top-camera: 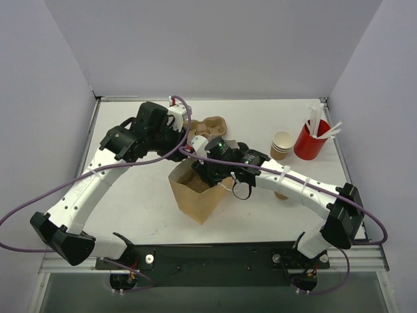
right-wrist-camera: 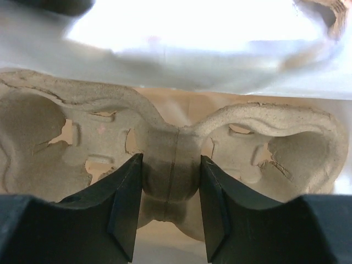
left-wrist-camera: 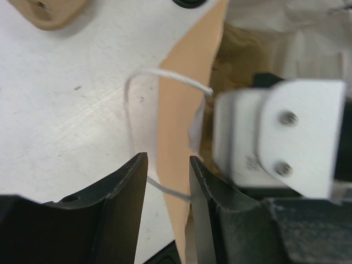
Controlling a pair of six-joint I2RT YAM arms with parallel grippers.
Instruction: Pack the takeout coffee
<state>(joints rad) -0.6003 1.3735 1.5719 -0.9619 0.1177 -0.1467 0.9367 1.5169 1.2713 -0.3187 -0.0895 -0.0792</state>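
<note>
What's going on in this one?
Both arms meet at the open brown paper bag in the middle of the table. The right arm's fingers are clamped on the middle bridge of a moulded pulp cup carrier, held at the bag's mouth. The left arm's fingers stand apart astride the bag's top edge, beside its white string handle, not pinching it.
</note>
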